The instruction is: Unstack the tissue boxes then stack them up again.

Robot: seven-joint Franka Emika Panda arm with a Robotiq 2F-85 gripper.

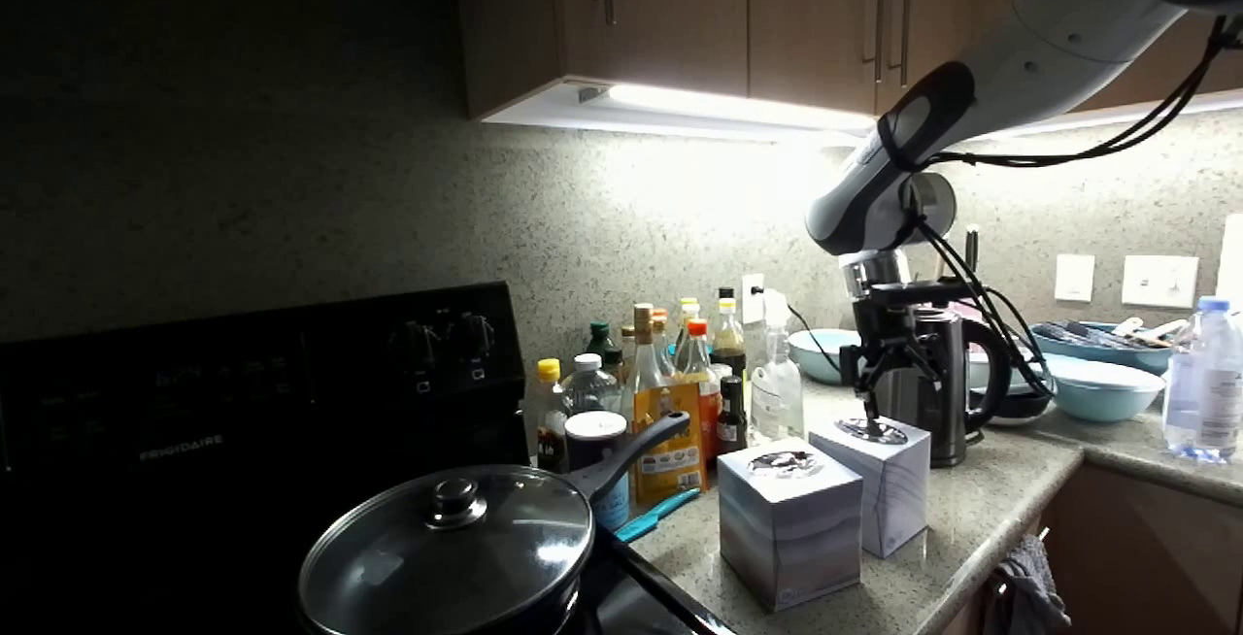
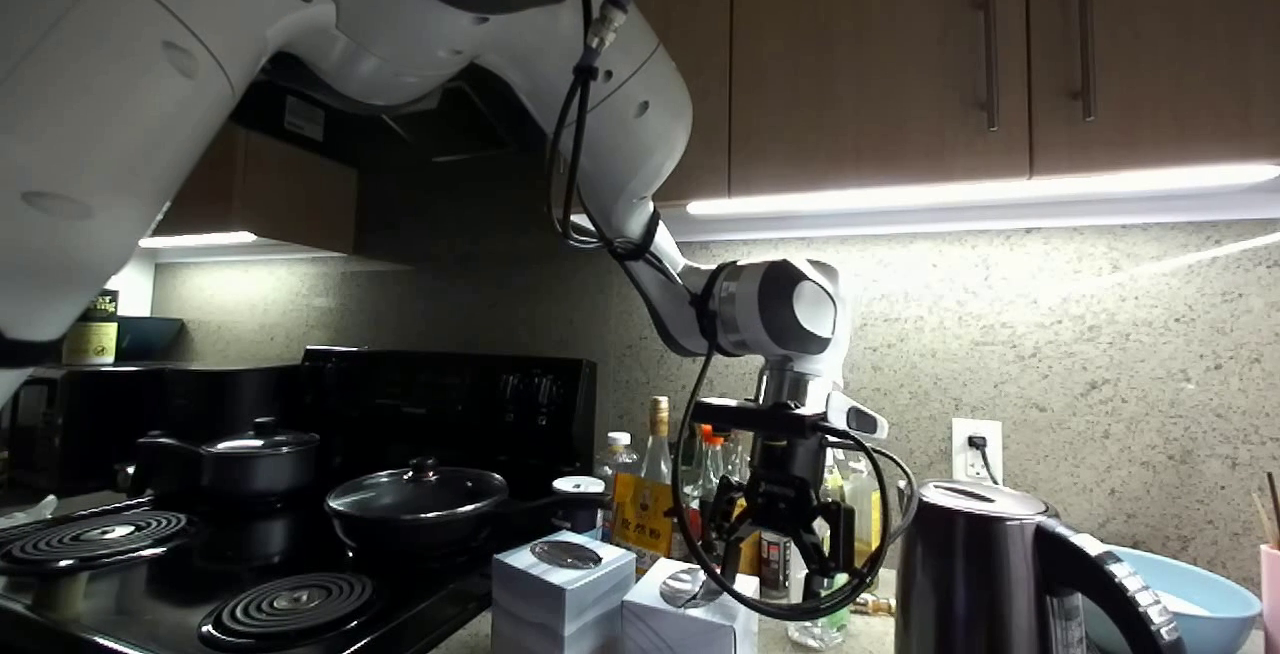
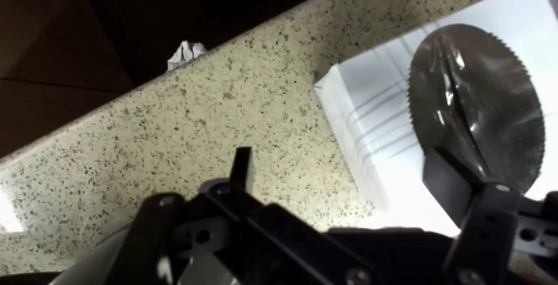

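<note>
Gripper hanging spread apart, one finger over tissue box nearer kettle, other tissue box standing alongside. Both exterior views showing lidded pan, unlike wrist view.

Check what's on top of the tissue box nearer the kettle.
That tissue box carries a slit, shiny film, partly behind the hand in the wrist view. No box is stacked there; its contents are hidden.

A glass-lidded pan was set on a black stove, its handle pointed toward bottles grouped near a speckled wall lit from beneath wooden cabinets. A dark kettle was placed on the counter near pale blue bowls, and a grey cloth was hung below the counter's edge.
</note>
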